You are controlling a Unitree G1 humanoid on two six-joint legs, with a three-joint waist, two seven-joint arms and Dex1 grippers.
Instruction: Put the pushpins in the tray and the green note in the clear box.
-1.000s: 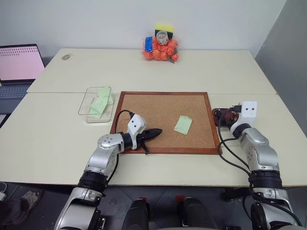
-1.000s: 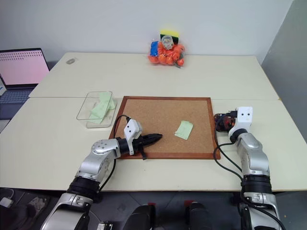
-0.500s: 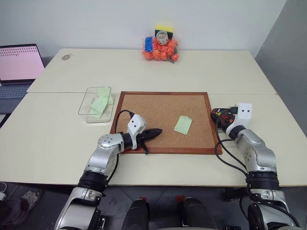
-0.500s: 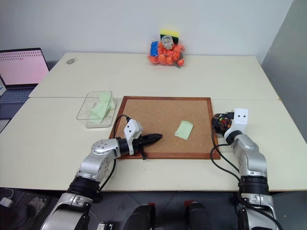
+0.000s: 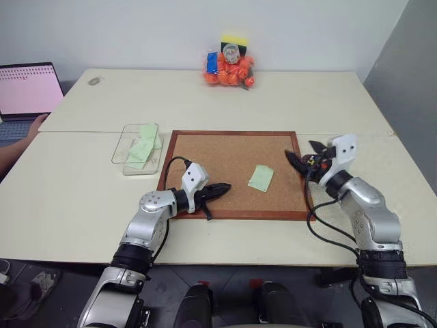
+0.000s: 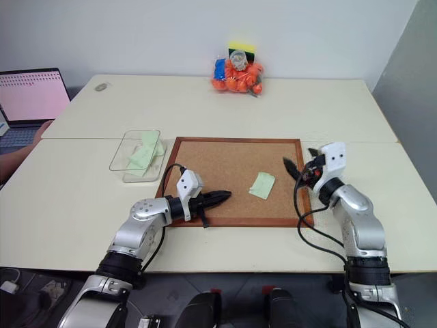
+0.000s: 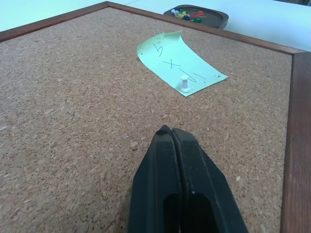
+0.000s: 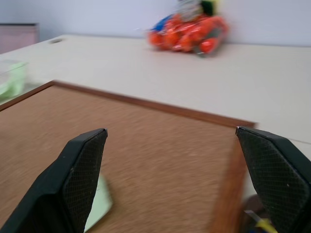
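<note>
At the far left a laptop [image 5: 27, 92] sits at the table's [image 5: 75, 198] edge, with a person's hand [image 5: 35, 125] beside it. Next comes the clear box [image 5: 136, 148], just off the corkboard's [image 5: 232, 174] left frame, with green slips already inside. The left gripper [image 5: 220, 187] hovers low over the board's near left part, fingers pressed shut and empty, pointing toward the green note [image 5: 260, 178]. That note lies on bare cork right of centre, one corner curled up, pinned by a white pushpin [image 7: 184, 84]; open cork lies all around it. The right gripper [image 5: 300, 155] hangs over the board's right frame with fingers spread wide, holding nothing. Just behind it, on the table past the frame, sits the tray [image 7: 198, 15] with coloured pushpins [image 7: 187, 14] in it. A bag of orange balls [image 5: 229, 67] rests at the far edge, well apart.
</note>
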